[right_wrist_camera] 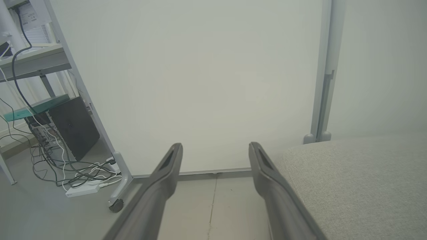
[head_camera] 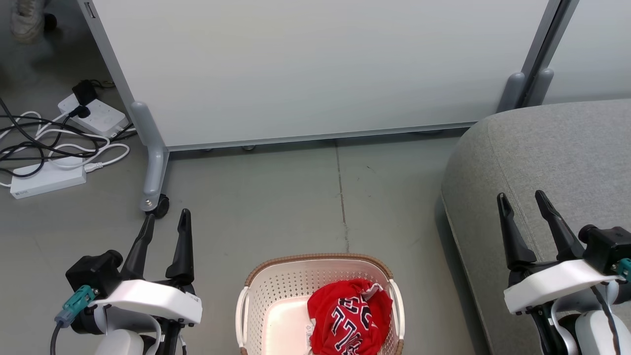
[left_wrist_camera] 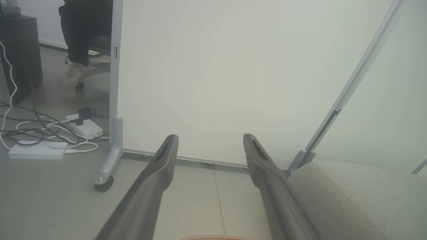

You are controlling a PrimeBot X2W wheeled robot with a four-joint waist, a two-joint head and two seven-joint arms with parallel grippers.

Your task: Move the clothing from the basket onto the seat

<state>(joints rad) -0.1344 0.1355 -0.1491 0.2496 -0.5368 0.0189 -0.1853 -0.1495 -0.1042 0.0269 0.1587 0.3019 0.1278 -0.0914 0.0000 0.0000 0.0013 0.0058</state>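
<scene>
The clothing [head_camera: 351, 318], a crumpled red jersey with black white-edged letters, lies in the right half of the cream perforated basket [head_camera: 276, 286] at the bottom centre of the head view. A sliver of the basket's brown rim [left_wrist_camera: 213, 237] shows at the bottom of the left wrist view. The grey upholstered seat [head_camera: 547, 158] stands to the right of the basket; the seat [left_wrist_camera: 360, 200] and seat [right_wrist_camera: 353, 180] also fill the wrist views' lower right. My left gripper [head_camera: 167, 219] hangs open left of the basket, holding nothing. My right gripper [head_camera: 522, 199] is open over the seat's left part.
A pale grey wheeled partition panel [head_camera: 315, 69] closes off the back, its castor [head_camera: 157, 204] close to my left gripper. Power strips and tangled cables [head_camera: 54, 143] lie on the floor at far left. A person's shoe [left_wrist_camera: 74, 75] and dark trouser leg show behind the panel.
</scene>
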